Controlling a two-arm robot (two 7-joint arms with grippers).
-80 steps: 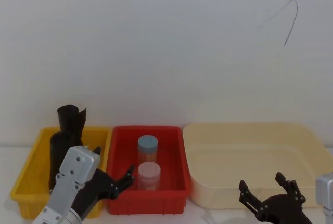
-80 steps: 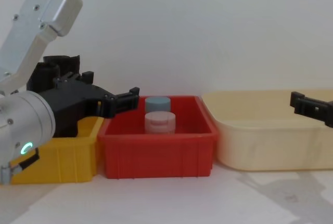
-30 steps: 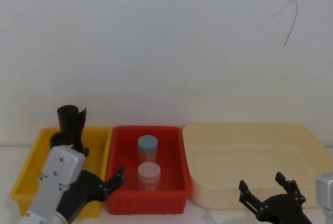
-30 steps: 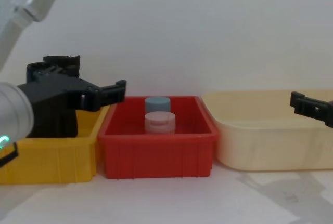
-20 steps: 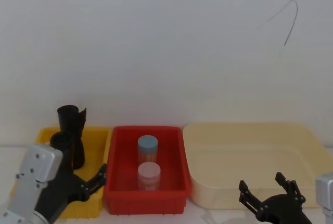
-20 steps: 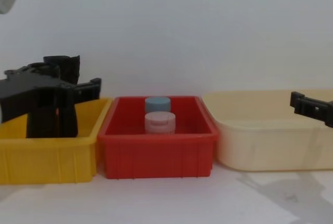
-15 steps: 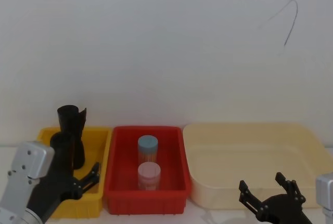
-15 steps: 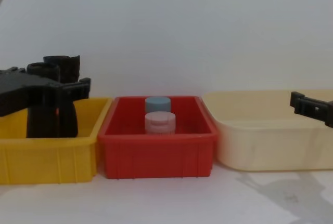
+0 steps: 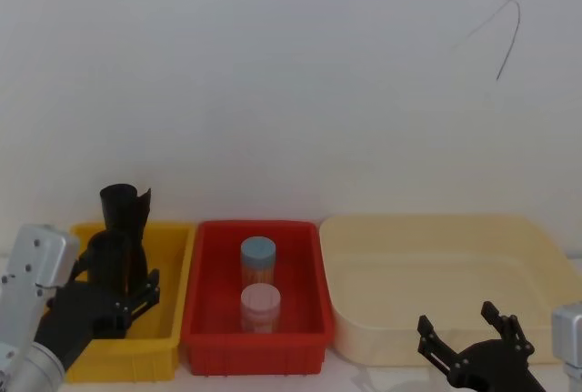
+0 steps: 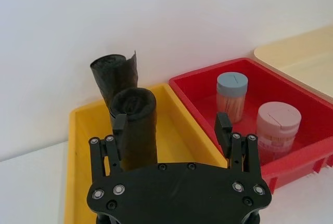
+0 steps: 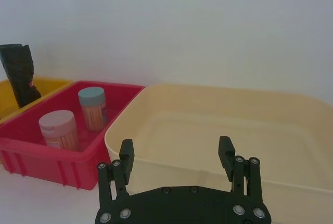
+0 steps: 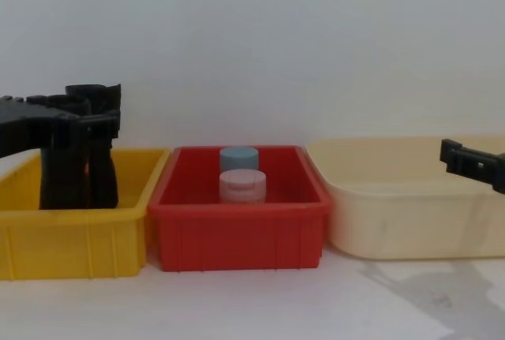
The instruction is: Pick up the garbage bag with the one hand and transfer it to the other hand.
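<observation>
Two black rolls stand in the yellow bin [image 9: 100, 360]. The garbage bag [image 10: 136, 130] is the nearer, round-topped roll [image 9: 107, 260] [image 12: 63, 186]. Behind it stands the roll with a jagged flared top, and a red label patch shows on it in the right wrist view [image 11: 20, 78]. My left gripper [image 9: 123, 287] [image 10: 171, 125] [image 12: 79, 123] is open over the yellow bin. Its left finger sits just in front of the garbage bag, near the top, without gripping it. My right gripper [image 9: 459, 321] [image 11: 176, 146] [image 12: 461, 158] is open and empty in front of the cream tub.
The red bin [image 9: 255, 356] in the middle holds a blue-lidded jar [image 9: 258, 260] and a pink-lidded jar [image 9: 260, 306]. A large cream tub [image 9: 436, 228] stands on the right. A white wall rises close behind the bins.
My left gripper has swung left, from the front of the red bin to the yellow bin beside the garbage bag. The right gripper has not moved.
</observation>
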